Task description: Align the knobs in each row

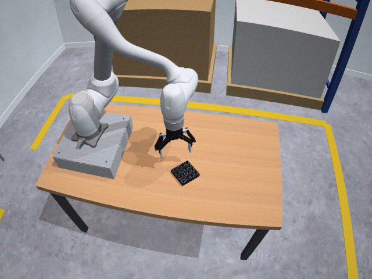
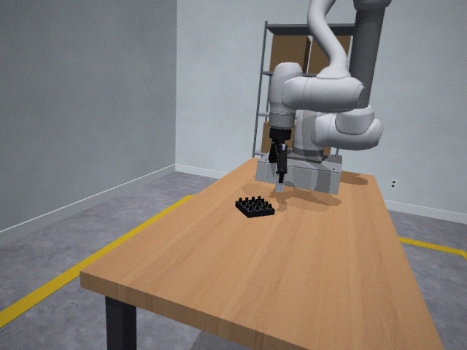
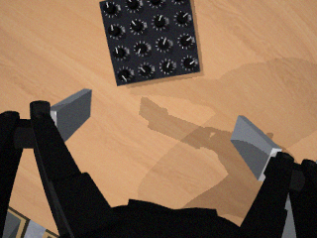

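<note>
The black knob box (image 1: pixel 182 174) (image 2: pixel 260 214) (image 3: pixel 155 58) lies flat on the table, with several black knobs in a grid. In the wrist view it is at the top, slightly turned, and its far edge is cut off. White lines show on many knobs there, in differing directions. A near corner knob (image 3: pixel 189 62) has its line toward the upper right. The printed names are too small to read, and I cannot make out the socket. My gripper (image 1: pixel 175 153) (image 2: pixel 276 184) (image 3: pixel 163 115) is wide open and empty, above the table and beside the box, on the robot base's side.
The grey base block (image 1: pixel 90 153) (image 2: pixel 298 181) carries the arm at one end of the wooden table (image 1: pixel 234 186) (image 2: pixel 263 271). The arm's shadow falls between this block and the knob box. Large boxes stand on the floor beyond the table.
</note>
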